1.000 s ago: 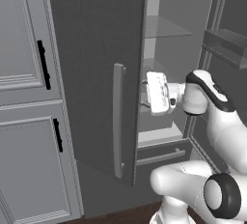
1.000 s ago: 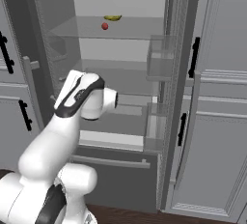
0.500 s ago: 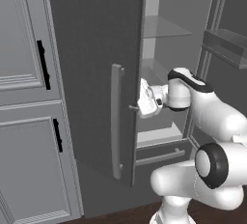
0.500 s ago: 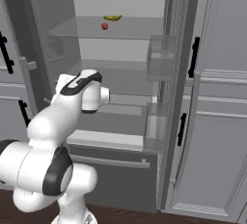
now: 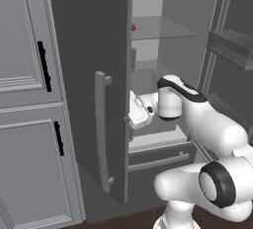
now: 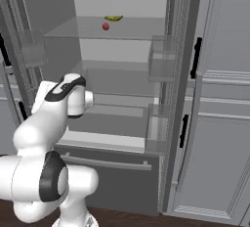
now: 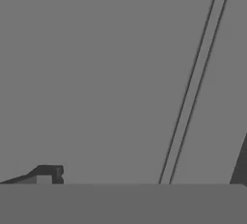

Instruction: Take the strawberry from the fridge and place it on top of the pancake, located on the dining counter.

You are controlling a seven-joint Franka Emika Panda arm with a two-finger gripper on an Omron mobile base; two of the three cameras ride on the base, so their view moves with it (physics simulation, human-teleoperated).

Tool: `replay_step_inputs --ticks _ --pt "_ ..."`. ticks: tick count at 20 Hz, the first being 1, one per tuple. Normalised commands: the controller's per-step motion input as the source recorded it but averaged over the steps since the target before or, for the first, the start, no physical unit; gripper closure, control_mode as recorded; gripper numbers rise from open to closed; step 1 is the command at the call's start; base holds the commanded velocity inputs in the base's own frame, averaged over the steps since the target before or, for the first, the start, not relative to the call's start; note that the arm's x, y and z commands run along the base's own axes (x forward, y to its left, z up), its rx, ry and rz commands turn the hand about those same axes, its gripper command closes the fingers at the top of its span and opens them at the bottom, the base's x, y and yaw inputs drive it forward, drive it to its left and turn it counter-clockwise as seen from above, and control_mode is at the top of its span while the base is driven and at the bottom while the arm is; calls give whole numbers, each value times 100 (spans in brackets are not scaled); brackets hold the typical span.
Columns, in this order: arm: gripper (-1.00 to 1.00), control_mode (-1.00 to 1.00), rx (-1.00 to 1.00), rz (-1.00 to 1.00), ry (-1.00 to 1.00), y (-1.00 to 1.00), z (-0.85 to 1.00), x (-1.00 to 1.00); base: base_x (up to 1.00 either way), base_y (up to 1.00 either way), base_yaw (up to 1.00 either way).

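The strawberry sits on the upper glass shelf inside the open fridge, toward the middle of that shelf, a tiny red dot against the pale back wall. Just beside it, a little further back and to its right in the right base view, lies a small yellow fruit; the 2 are close but I cannot tell whether they touch. From the left base view the strawberry peeks out right at the edge of the dark left door, which stands swung open with its long grey bar handle facing the room. Well below the fruit, the white arm bends in front of the lower shelves, and its gripper is pressed in close to the inner edge of that left door, at about the handle's height. The fingers stand wide apart with the edge of the left door between them; in the hand view 1 dark fingertip shows low at the left against a flat grey surface crossed by a thin slanted line. On the right side of the fridge, clear door bins hang on the open right door, and beyond it light grey cabinets with black handles line the wall.
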Motion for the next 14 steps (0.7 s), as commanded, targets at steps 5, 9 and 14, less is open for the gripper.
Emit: replay_step_inputs --ticks 5,9,14 --pt "-100 -100 -5 6 14 78 -8 -52 0 0 0" --pt "-100 -100 -7 8 14 80 -4 -35 0 0 0" --pt "-100 -100 -7 6 5 63 0 -12 0 0 0"
